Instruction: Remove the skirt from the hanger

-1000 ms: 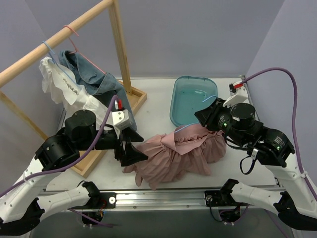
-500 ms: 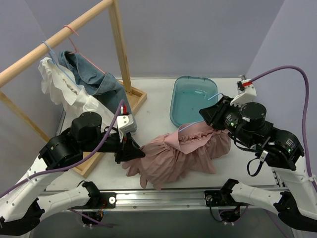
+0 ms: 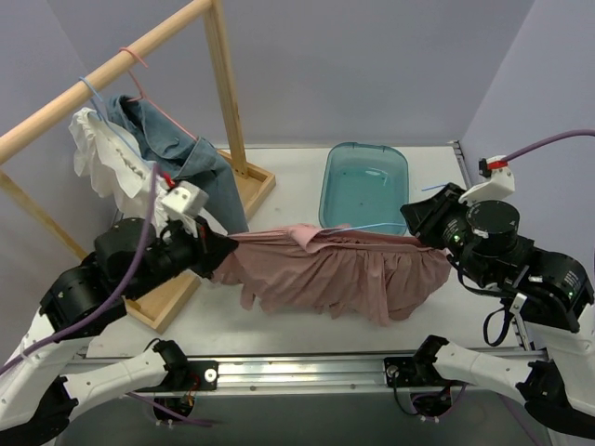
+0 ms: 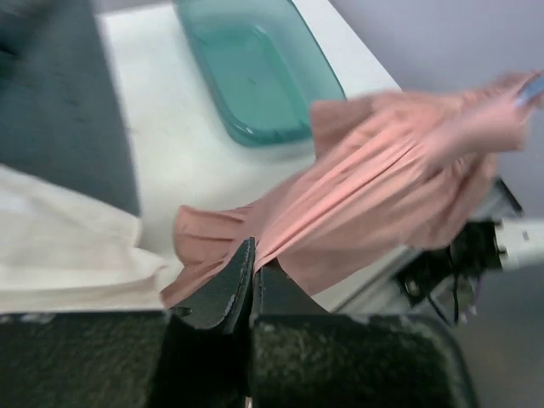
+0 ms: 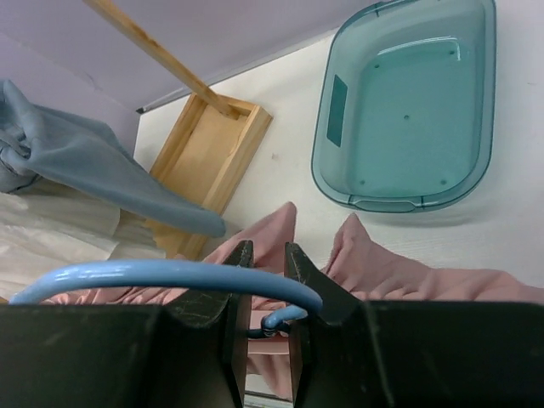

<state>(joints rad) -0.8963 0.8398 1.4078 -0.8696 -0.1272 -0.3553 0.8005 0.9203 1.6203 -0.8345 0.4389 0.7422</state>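
**Skirt stretched between both arms, hanger not yet free**

The skirt [image 3: 335, 269] is pulled into a taut band high over the table [image 3: 288, 190], spanning from arm to arm. The left gripper [image 4: 253, 270] is pinched tight on a fold at the skirt's left end, and cloth runs straight out from between the closed fingers. The right gripper [image 5: 265, 255] has narrow-set jaws that look clamped on the blue hanger [image 5: 170, 274]. The wire arcs across its fingertips and a bit of it sits between them. The skirt's waist bunches just below that grip, so I read the skirt as attached there.

Step in hand, as I judge it: the pull-apart, cloth one way and hanger the other. The next move calls for more separation, or a tilt of the hanger, so the waist slips off the wire. The left pinch has to hold. It is a small bite of thin fabric and could slide out.

For room, the left arm sits just beside the wooden rack base [image 3: 251, 186], with the denim garment [image 3: 181, 153] and white garment [image 3: 107, 158] hanging over it, so there is little space to go further left or back. The teal bin [image 3: 364, 190] lies just behind the skirt's middle. The right arm is close to the right wall. The skirt's hem droops toward the near table edge. Up looks like the freest direction.
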